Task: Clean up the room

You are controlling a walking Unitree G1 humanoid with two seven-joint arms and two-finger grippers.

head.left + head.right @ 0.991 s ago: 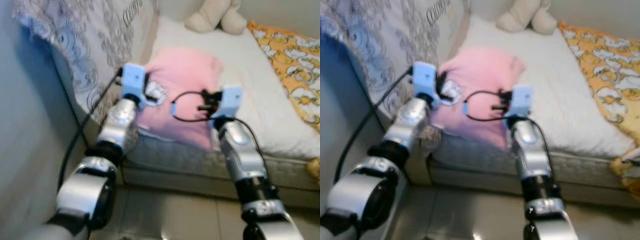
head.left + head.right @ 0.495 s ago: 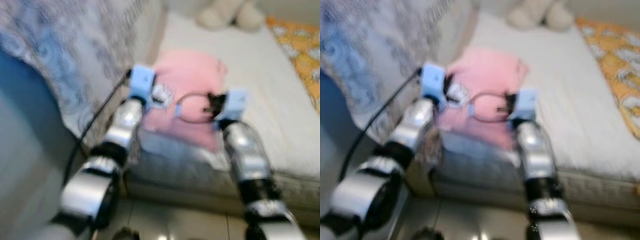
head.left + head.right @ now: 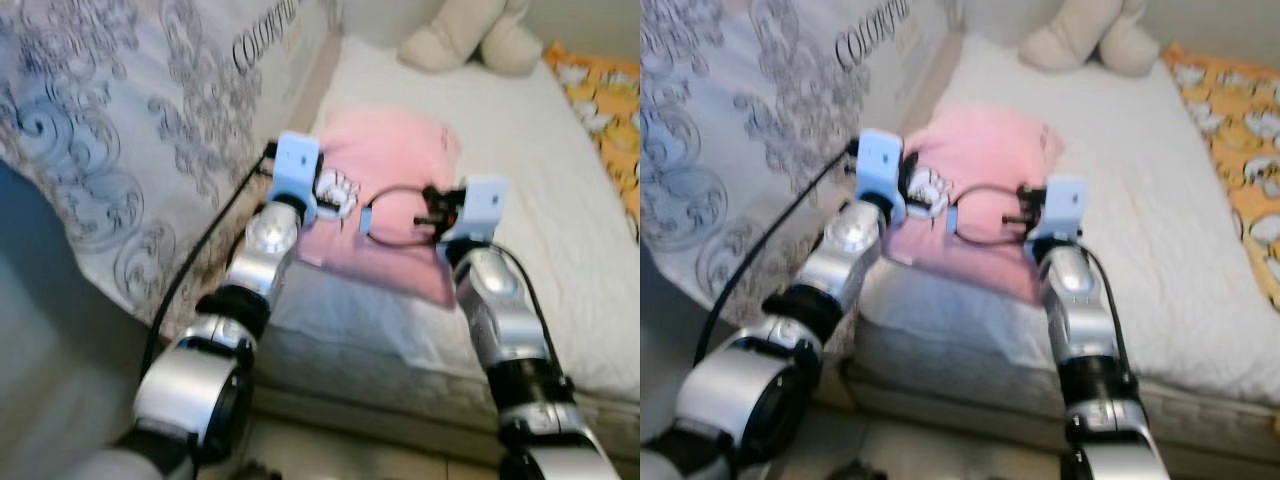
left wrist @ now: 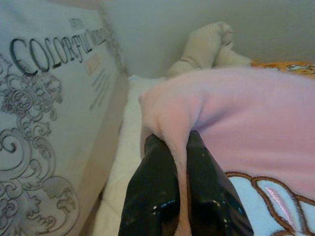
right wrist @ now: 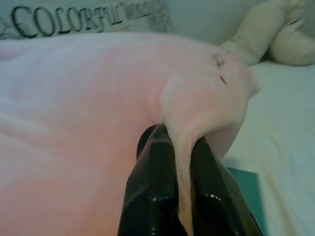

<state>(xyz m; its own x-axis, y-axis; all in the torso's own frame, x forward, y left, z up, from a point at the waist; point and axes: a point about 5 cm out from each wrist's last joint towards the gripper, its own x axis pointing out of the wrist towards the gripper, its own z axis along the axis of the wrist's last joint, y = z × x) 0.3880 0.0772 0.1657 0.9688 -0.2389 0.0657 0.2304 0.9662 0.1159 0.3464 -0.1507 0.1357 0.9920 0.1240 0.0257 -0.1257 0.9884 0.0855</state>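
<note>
From the head cameras I see the soft pink garment [image 3: 385, 190] near the mattress [image 3: 560, 250] edge. My left gripper [image 4: 178, 162] pinches a fleecy fold. My right gripper [image 5: 178, 162] clamps another pink fold.

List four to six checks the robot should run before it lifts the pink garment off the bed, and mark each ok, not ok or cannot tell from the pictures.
1. Left gripper pinches a fold of the pink garment: ok, cloth sits between its fingers.
2. Right gripper pinches a fold too: ok.
3. The two grips are spread apart along the near edge: ok.
4. Nothing lies on the garment: ok; the plush toy sits apart at the far end of the bed.
5. The far edge of the garment is free, not tucked under anything: cannot tell.
6. Room to lift on the left: cannot tell; the patterned cloth hangs close beside the left arm.
</note>
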